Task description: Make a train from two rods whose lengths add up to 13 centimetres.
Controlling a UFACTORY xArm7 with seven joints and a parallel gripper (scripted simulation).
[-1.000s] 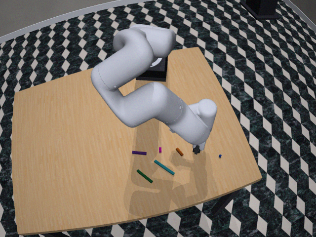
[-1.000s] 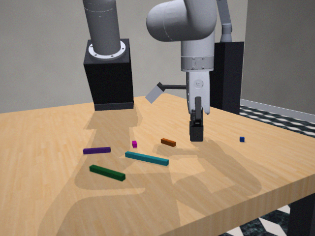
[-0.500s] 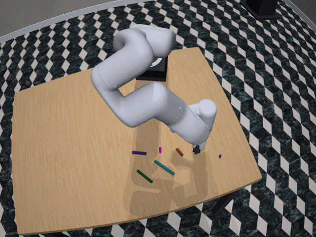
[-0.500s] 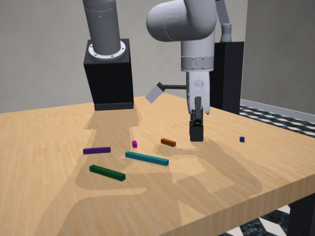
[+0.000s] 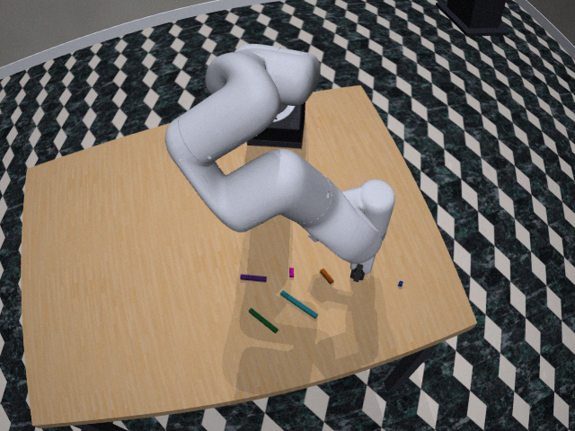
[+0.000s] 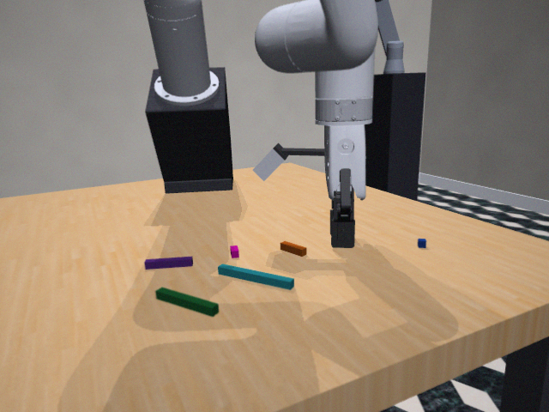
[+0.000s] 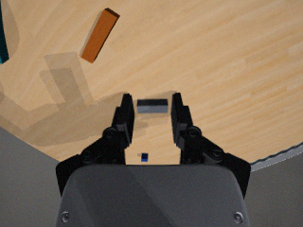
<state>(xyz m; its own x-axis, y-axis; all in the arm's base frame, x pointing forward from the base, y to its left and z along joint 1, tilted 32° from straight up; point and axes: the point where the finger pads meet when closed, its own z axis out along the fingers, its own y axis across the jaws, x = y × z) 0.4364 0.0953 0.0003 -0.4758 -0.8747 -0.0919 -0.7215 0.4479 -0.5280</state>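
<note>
My gripper (image 5: 357, 279) (image 6: 342, 245) (image 7: 151, 103) is open, low over the table right of the orange rod. The grey rod (image 7: 152, 106) lies crosswise between the fingertips, with a narrow gap at each end; the fingers hide it in the top and exterior views. The orange rod (image 5: 326, 276) (image 6: 292, 248) (image 7: 99, 37) lies apart, slanted. The turquoise rod (image 5: 298, 303) (image 6: 256, 276) (image 7: 3, 47) and green rod (image 5: 263, 321) (image 6: 186, 301) lie toward the front. The purple rod (image 5: 252, 278) (image 6: 168, 263) is at the left, the magenta rod (image 5: 291, 272) (image 6: 234, 251) between it and orange.
The small blue rod (image 5: 400, 283) (image 6: 421, 243) (image 7: 144, 157) lies alone to the gripper's right. The table's (image 5: 116, 278) (image 6: 66, 230) right and front edges lie beyond the rods. The arm's black base stands at the back.
</note>
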